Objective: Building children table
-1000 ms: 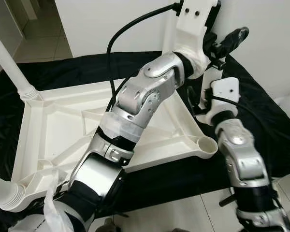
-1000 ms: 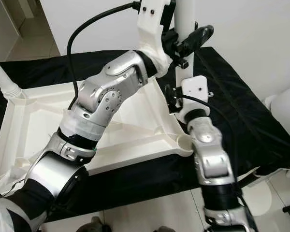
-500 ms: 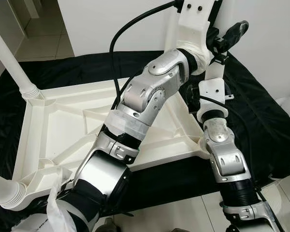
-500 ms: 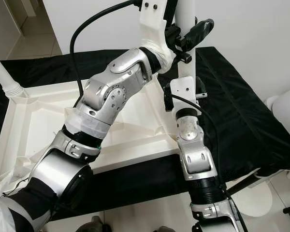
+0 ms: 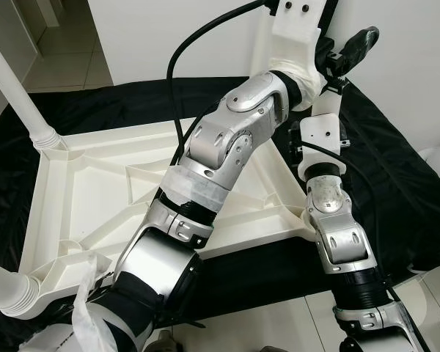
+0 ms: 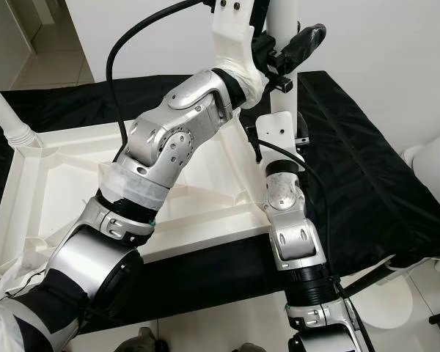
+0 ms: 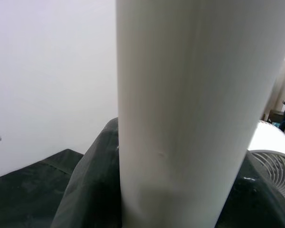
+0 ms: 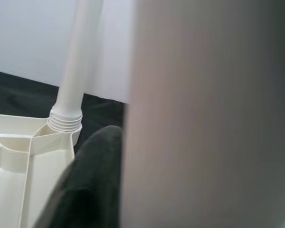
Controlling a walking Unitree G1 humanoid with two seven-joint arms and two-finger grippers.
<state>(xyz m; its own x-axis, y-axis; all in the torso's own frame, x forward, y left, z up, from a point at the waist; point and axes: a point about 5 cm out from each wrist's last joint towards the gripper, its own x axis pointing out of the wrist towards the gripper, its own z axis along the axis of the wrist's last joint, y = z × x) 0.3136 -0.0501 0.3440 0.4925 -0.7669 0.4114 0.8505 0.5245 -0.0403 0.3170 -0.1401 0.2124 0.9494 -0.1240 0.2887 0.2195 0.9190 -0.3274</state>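
Note:
The white plastic table [image 5: 81,183] lies upside down on a black cloth. A white table leg [image 6: 281,22] stands upright at its far right corner. My left arm reaches across the table, and my left gripper [image 6: 287,45] is shut on another leg high up, one black finger [image 6: 308,40] curling round it. In the left wrist view the leg [image 7: 190,109] is a broad white column. My right gripper [image 6: 277,110] grips the same leg lower down, just above the near right corner. The right wrist view has the leg [image 8: 204,118] very close, with one finger [image 8: 92,180] against it.
Two more legs stand in the table's left corners, far [image 5: 15,88] and near [image 5: 4,290]. The black cloth [image 6: 352,154] covers the surface around the table. A white fan [image 6: 433,169] stands on the tiled floor at the right. A white wall rises behind.
My right arm has swung left and straightened, turning its gripper at the leg and hiding the near right corner socket. The left gripper kept its hold.

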